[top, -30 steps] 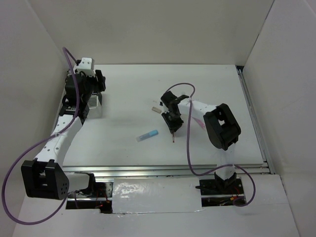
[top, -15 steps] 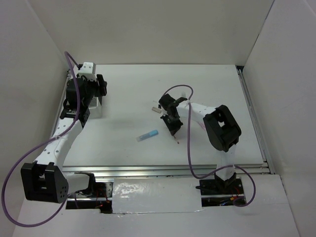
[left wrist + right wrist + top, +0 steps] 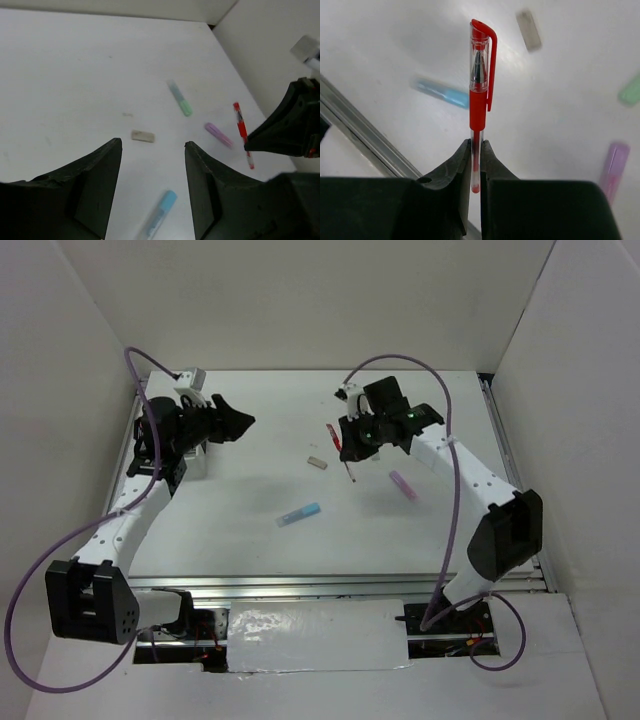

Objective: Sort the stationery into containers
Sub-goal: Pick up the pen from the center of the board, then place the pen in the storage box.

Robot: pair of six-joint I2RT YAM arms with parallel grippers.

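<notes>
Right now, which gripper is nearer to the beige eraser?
Right. The right gripper, holding the red pen, hangs just right of the eraser; the left gripper sits well off to its left.

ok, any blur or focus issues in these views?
Right wrist: red pen sharp, but the blue marker and eraser behind it are smeared. Left wrist: soft overall, fingers near-black with little detail. Top: sharp, even light, only faint shadows.

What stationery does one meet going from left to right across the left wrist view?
In order: beige eraser, pale-green marker, lilac marker, red pen. The light-blue marker overlaps the eraser sideways, so it is left out.
</notes>
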